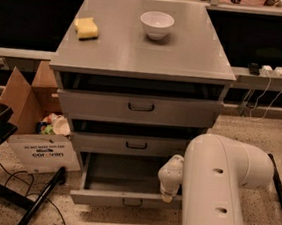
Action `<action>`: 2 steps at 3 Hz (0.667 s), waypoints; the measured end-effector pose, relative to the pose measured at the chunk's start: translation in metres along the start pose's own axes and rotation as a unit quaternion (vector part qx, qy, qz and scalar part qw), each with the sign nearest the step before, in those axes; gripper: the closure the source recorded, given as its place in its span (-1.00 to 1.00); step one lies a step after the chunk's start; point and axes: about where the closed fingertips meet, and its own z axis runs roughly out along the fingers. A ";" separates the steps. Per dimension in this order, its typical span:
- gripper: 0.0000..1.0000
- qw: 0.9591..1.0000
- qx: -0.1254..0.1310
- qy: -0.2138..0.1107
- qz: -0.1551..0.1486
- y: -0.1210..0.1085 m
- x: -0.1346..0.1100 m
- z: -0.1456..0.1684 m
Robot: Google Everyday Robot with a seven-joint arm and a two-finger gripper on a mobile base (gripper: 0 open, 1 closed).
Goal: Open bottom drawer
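The bottom drawer (103, 198) of the grey metal cabinet (137, 54) stands pulled well out. Its plain grey interior (122, 173) shows and its small dark loop handle (132, 202) faces the front. The middle drawer (102, 142) and the top drawer (91, 104) sit above it, each slightly out. My white arm (218, 188) comes in from the lower right. The gripper (166, 195) is at the right end of the bottom drawer's front panel, mostly hidden behind the arm's wrist.
A white bowl (157, 24) and a yellow sponge (86, 28) sit on the cabinet top. An open cardboard box (35, 118) with rubbish stands on the floor at the left, beside a black stand leg (41, 199). Cables (269, 88) hang at the right.
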 end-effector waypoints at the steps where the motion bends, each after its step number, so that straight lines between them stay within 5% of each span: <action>1: 0.23 1.000 0.000 0.000 0.000 0.000 0.000 0.000; 2: -0.24 1.000 0.000 0.000 0.000 0.000 0.000 0.000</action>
